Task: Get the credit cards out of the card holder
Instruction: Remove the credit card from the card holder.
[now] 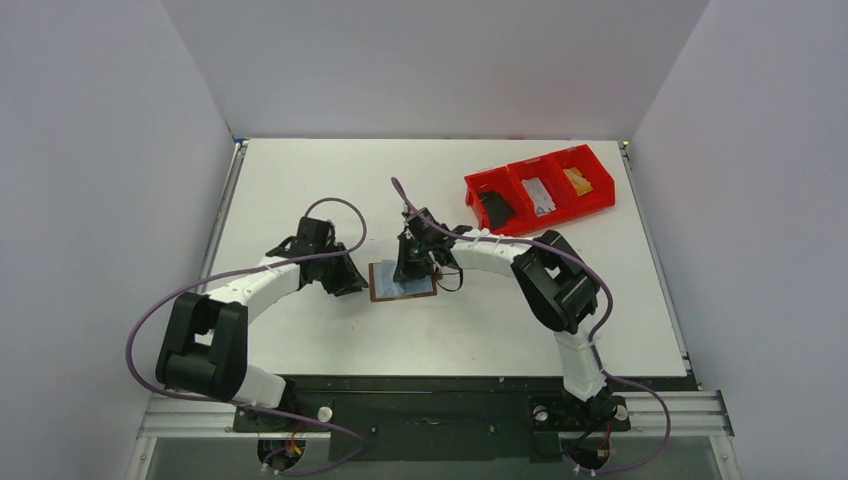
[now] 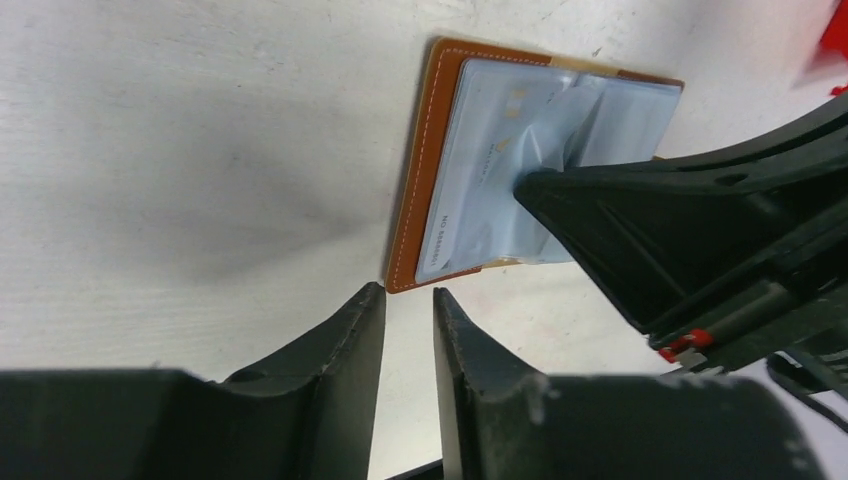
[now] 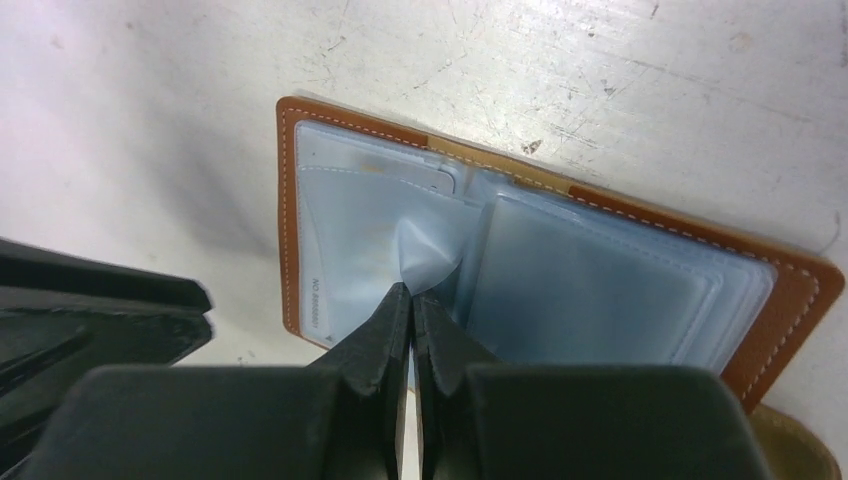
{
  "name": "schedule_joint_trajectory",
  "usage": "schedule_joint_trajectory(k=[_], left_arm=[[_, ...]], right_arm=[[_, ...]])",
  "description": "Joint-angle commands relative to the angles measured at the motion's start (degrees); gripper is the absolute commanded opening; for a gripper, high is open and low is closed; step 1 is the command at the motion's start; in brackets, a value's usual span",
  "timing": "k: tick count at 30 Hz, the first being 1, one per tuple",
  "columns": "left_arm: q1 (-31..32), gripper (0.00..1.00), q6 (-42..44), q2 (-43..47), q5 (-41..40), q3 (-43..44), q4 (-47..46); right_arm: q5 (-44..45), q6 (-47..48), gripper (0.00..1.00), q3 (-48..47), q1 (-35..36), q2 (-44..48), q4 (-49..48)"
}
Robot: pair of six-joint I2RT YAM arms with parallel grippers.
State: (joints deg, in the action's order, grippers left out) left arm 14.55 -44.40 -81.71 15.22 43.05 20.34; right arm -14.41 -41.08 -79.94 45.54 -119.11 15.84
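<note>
The brown card holder (image 1: 403, 282) lies open on the table, pale grey-blue pockets up. My right gripper (image 1: 411, 268) stands over it and is shut on a thin pocket leaf (image 3: 425, 255), pulling it up into a peak. In the right wrist view its gripper (image 3: 411, 290) pinches the leaf over the holder (image 3: 290, 210). A pale card (image 3: 345, 250) with a printed number sits in the left pocket and also shows in the left wrist view (image 2: 480, 170). My left gripper (image 1: 350, 279) is slightly open and empty (image 2: 408, 292), just off the holder's corner (image 2: 410, 240).
A red three-compartment bin (image 1: 560, 214) stands at the back right; it holds a black card (image 1: 496, 209), a pale card (image 1: 541, 195) and a yellowish one (image 1: 577, 180). The right gripper's finger (image 2: 640, 230) fills the right of the left wrist view.
</note>
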Motion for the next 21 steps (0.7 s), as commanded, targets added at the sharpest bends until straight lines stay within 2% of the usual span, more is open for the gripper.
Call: schedule_joint_trajectory(k=[1,4,8,15,21], left_arm=[[1.9,0.19,-0.2,-3.3,-0.7,3.8,-3.2],[3.1,0.12,-1.0,-6.1,-1.5,5.3,-3.9],[4.0,0.09,-1.6,-8.2,-3.7,7.8,-4.4],[4.1,0.09,-0.5,-14.2,-6.0,14.8,-4.0],[5.4,0.25,1.1,-16.8,-4.3,16.6,-5.4]], right_arm=[[-7.1,-2.6,0.00,7.0,-2.4,-3.2,-5.8],[-10.4,-4.1,0.00,9.6,-3.3,-2.8,-11.0],[-13.6,-5.1,0.00,11.5,-4.1,-2.8,-14.8],[-15.5,-5.2,0.00,13.1,-5.2,-3.2,-17.4],[-15.4,-4.8,0.00,13.6,-5.8,-3.2,-17.4]])
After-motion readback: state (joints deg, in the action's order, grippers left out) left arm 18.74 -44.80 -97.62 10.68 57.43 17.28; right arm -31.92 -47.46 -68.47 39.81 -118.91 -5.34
